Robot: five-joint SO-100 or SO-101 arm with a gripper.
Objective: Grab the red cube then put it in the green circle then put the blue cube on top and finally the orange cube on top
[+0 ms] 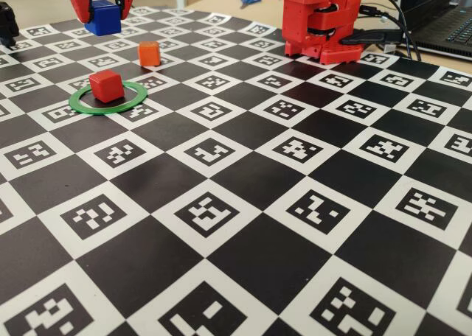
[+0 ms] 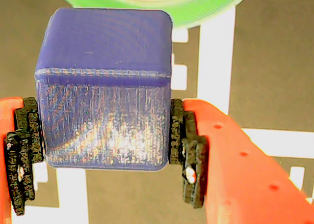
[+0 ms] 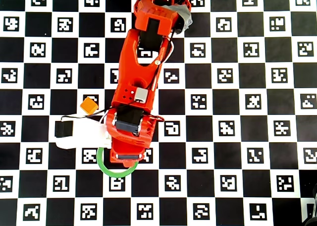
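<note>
Firstly, in the fixed view the tabletop (image 1: 243,225) is covered with a black and white checkerboard, and each white square carries a square code marker; no readable words appear on it. The red cube (image 1: 107,85) is small, matte and pure red, and it sits inside the green circle (image 1: 108,98), a thin flat ring that lies on the board. The orange cube (image 1: 149,53) stands just behind the ring, apart from it. Further back, the gripper (image 1: 102,13) holds the blue cube (image 1: 102,18) between its two red fingers, lifted above the board. The red base of the arm (image 1: 321,19) stands at the far right.

Next, in the wrist view the blue cube (image 2: 105,91) fills about a third of the picture; it is deep blue with fine printed layer lines. The black pads (image 2: 184,145) press on both of its sides, so the gripper (image 2: 100,150) is closed on it. An arc of the green circle (image 2: 196,10) shows above.

Finally, in the overhead view the arm (image 3: 138,87) covers the red cube and the blue cube. The orange cube (image 3: 89,105) lies left of the arm, and the green circle (image 3: 105,167) is partly visible below the gripper.
</note>
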